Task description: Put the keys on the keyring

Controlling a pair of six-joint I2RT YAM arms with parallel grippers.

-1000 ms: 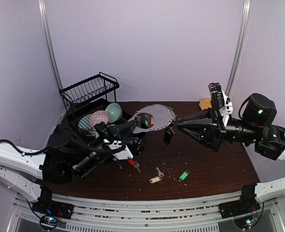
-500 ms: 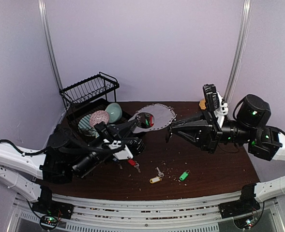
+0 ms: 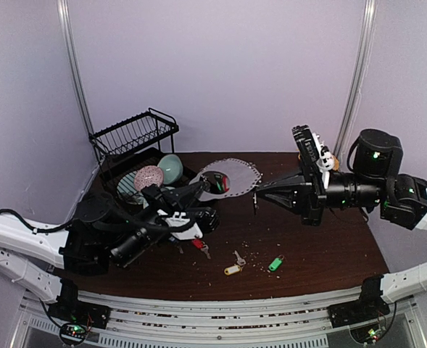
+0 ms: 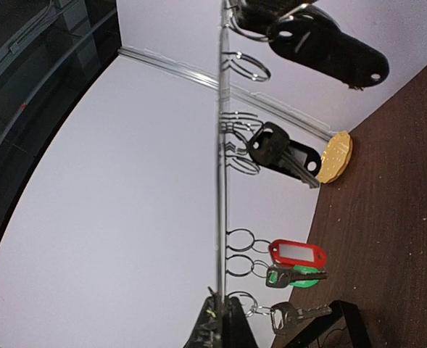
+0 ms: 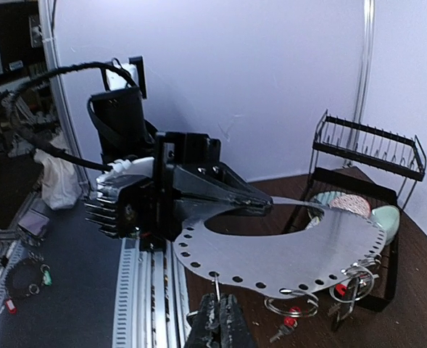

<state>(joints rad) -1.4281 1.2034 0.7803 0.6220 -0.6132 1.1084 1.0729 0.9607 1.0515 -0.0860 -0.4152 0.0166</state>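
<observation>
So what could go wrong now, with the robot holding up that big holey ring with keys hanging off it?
1. The left gripper pinches the keyring by one edge only, up in the air. A push from the right gripper might twist it or make it slip.
2. The right gripper is shut on just a thin metal bit under the rim. That tiny hold could slip.
3. The hanging keys may swing and tangle.

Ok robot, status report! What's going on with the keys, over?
Left hand shut on the keyring. Right hand shut on a black-tagged key at its rim. More keys loose on the table. Nothing seen blocking.
</observation>
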